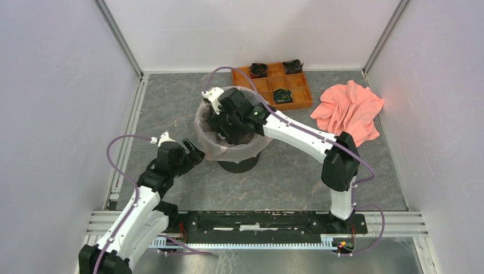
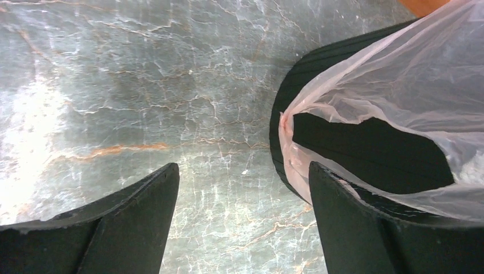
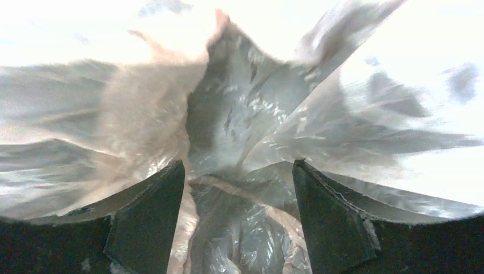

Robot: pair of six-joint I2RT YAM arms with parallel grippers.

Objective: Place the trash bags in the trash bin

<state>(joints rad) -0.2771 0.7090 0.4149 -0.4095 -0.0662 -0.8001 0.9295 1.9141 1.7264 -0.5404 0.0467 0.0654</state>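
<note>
At 8 o'clock of the trash bin (image 1: 240, 166) we see the left gripper (image 2: 242, 171) just beside it, its 2 fingers spread wide with only bare table (image 1: 285, 171) between them. It grips nothing. We judge it is about to draw away from the bin.

The trash bag (image 1: 206, 136) lines the bin, and its pale pink edge is folded out over the rim and hangs down the black side. That overhang is likely what keeps the film from sliding in.

The right gripper (image 3: 238, 168) reaches down inside the bag with its jaws parted. Crinkled film lies ahead of them, unpinched, probably to press the liner toward the bottom.

At 1 o'clock is the orange tray (image 1: 302, 105), right by the bin, and at 3 o'clock the salmon cloth (image 1: 349, 111), well apart.
</note>
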